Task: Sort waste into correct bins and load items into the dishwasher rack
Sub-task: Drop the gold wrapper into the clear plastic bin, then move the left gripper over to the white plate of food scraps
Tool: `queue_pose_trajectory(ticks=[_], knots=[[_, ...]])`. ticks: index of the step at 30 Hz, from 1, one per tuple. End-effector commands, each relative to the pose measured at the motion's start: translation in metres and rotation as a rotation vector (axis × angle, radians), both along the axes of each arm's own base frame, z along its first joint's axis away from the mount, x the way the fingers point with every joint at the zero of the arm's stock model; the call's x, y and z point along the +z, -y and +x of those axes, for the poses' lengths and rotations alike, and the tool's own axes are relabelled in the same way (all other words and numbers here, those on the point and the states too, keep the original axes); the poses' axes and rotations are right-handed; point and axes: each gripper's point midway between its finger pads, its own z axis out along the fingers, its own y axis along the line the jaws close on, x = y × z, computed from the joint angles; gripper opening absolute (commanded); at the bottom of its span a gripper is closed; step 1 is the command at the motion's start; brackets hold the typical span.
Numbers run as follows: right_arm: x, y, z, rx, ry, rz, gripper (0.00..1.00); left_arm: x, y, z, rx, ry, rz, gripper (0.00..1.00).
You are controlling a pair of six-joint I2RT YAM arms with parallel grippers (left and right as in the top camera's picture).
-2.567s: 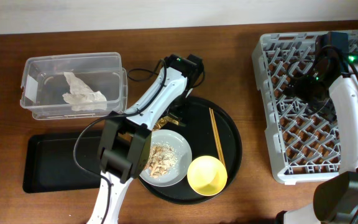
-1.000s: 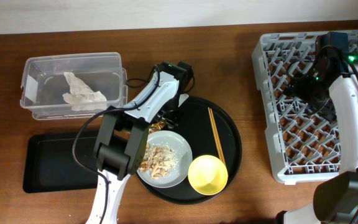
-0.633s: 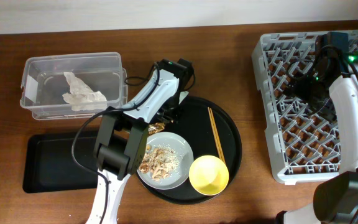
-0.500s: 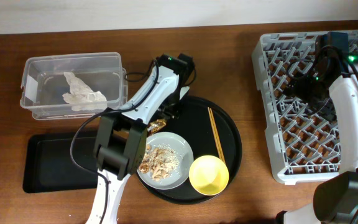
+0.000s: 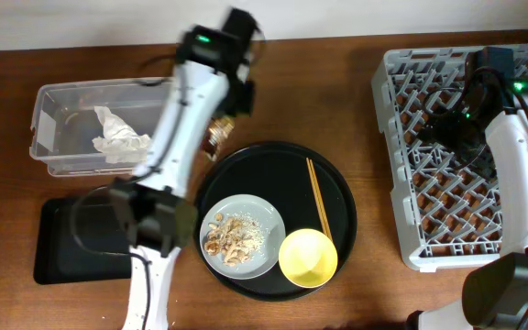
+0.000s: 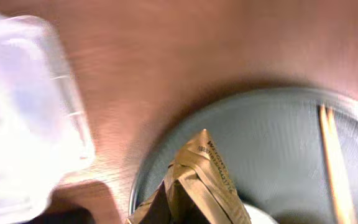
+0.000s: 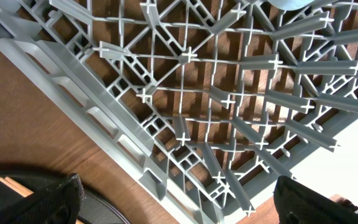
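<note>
Clear tub (image 5: 108, 87) is holding the napkin (image 5: 117, 137); beside it your left end effector (image 5: 221, 124) is gripping the snack wrapper (image 5: 214, 139), right end effector (image 7: 176, 186) gaping over the rack (image 5: 394, 82).

Wooden table (image 5: 365, 92), clear tub (image 5: 53, 137), black tray (image 5: 62, 247), round tray (image 5: 264, 170), grey rack (image 5: 389, 183)

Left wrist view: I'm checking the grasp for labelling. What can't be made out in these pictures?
Left wrist: where the wrapper is gripped, cut off by the bottom edge.
Left wrist: the tub contents, motion-blurred.
Overhead: the grip, smeared by the left arm's motion blur.
</note>
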Motion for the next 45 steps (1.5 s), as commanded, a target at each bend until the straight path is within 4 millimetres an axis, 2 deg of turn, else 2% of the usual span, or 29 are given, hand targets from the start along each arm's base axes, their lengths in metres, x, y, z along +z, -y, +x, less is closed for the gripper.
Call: queue_pose_trajectory(ticks=[1, 3, 5, 10, 13, 16, 17, 18, 19, 23, 30, 31, 33, 38, 39, 40, 42, 45], knots=[[0.0, 0.005, -0.001, -0.017, -0.006, -0.017, 0.99, 0.013, -0.084, 0.028, 0.581, 0.055, -0.101, 0.01], [0.0, 0.005, -0.001, -0.017, -0.006, -0.017, 0.99, 0.013, -0.131, 0.033, 0.846, 0.05, -0.162, 0.01], [0.0, 0.005, -0.001, -0.017, -0.006, -0.017, 0.99, 0.012, -0.16, 0.034, 0.991, 0.042, -0.21, 0.01], [0.0, 0.005, -0.001, -0.017, -0.006, -0.017, 0.99, 0.012, -0.211, 0.032, 1.235, 0.017, -0.318, 0.01], [0.0, 0.005, -0.001, -0.017, -0.006, -0.017, 0.99, 0.012, -0.239, 0.03, 1.401, 0.03, -0.353, 0.07], [0.0, 0.005, -0.001, -0.017, -0.006, -0.017, 0.99, 0.014, -0.252, 0.032, 1.454, 0.053, -0.374, 0.25], [0.0, 0.005, -0.001, -0.017, -0.006, -0.017, 0.99, 0.014, -0.255, 0.033, 1.459, 0.058, -0.376, 0.39], [0.0, 0.005, -0.001, -0.017, -0.006, -0.017, 0.99, 0.014, -0.257, 0.032, 1.462, 0.057, -0.375, 0.64], [0.0, 0.005, -0.001, -0.017, -0.006, -0.017, 0.99, 0.014, -0.257, 0.031, 1.462, 0.052, -0.371, 0.72], [0.0, 0.005, -0.001, -0.017, -0.006, -0.017, 0.99, 0.01, -0.254, 0.02, 1.464, 0.007, -0.343, 0.78], [0.0, 0.005, -0.001, -0.017, -0.006, -0.017, 0.99, 0.009, -0.25, -0.007, 1.262, -0.104, -0.272, 0.78], [0.0, 0.005, -0.001, -0.017, -0.006, -0.017, 0.98, 0.013, -0.248, -0.007, 1.164, -0.108, -0.289, 0.71], [0.0, 0.005, -0.001, -0.017, -0.006, -0.017, 0.99, 0.024, -0.241, -0.007, 1.08, -0.105, -0.343, 0.64], [0.0, 0.005, -0.001, -0.017, -0.006, -0.017, 0.99, 0.068, -0.232, -0.015, 0.906, -0.017, -0.4, 0.62], [0.0, 0.005, -0.001, -0.017, -0.006, -0.017, 0.99, 0.079, -0.231, -0.019, 0.826, 0.016, -0.386, 0.75], [0.0, 0.005, -0.001, -0.017, -0.006, -0.017, 0.98, 0.089, -0.23, -0.023, 0.749, 0.046, -0.369, 0.97], [0.0, 0.005, -0.001, -0.017, -0.006, -0.017, 0.99, 0.104, -0.228, -0.035, 0.693, 0.075, -0.349, 0.99], [0.0, 0.005, -0.001, -0.017, -0.006, -0.017, 0.99, 0.12, -0.225, -0.074, 0.705, 0.072, -0.312, 0.99]])
